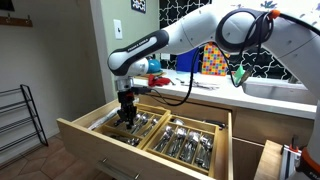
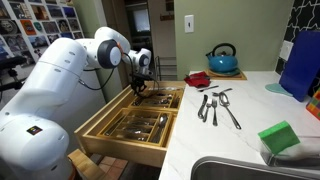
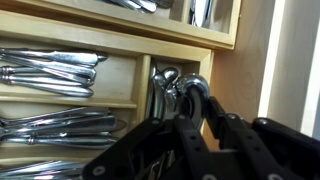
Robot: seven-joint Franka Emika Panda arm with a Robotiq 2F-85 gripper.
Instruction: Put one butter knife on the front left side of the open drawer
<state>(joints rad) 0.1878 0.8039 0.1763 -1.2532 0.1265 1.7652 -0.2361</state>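
- Drawer (image 1: 118, 150) stands wide open below the counter (image 2: 250, 100), trays (image 2: 150, 125) full of cutlery (image 1: 185, 140).
- Gripper (image 1: 127, 112) is down inside a tray, over a narrow slot of rounded silver ends (image 3: 168, 80).
- Fingers (image 3: 222, 125) are close together; can't tell if anything is gripped.
- Can't pick out a butter knife.
- Loose utensils (image 2: 218, 108) lie on the counter near the kettle (image 2: 222, 60).

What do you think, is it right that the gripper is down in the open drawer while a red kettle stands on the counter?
Not quite: the kettle is blue, not red, as an exterior view shows; the gripper is down in the open drawer.
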